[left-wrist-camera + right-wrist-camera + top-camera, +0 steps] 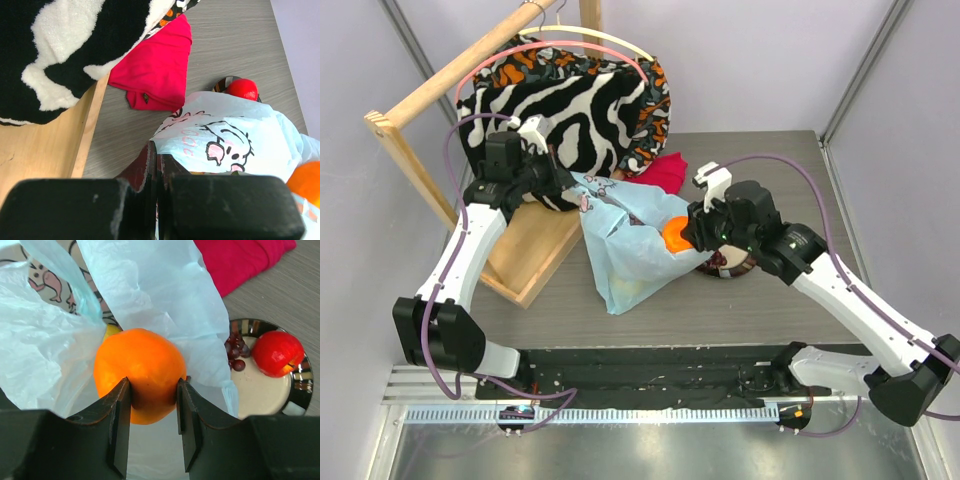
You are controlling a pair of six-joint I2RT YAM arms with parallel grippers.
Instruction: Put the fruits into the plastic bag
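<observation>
Our right hand (pixel 153 385) pinches the orange (pixel 137 360) at the mouth of the plastic bag (pixel 150 285). Our left hand (pixel 159 156) is pressed together on the bag's edge. We see the apple (pixel 277 352) and grapes (pixel 236 352) on the plate (pixel 301 390) (just beside the bag).

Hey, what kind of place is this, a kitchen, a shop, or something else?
Probably a robot test cell: bare wall panels box in a grey table, two arms are bolted at its edge, and the props look staged, like a toy red apple on a plate.
</observation>
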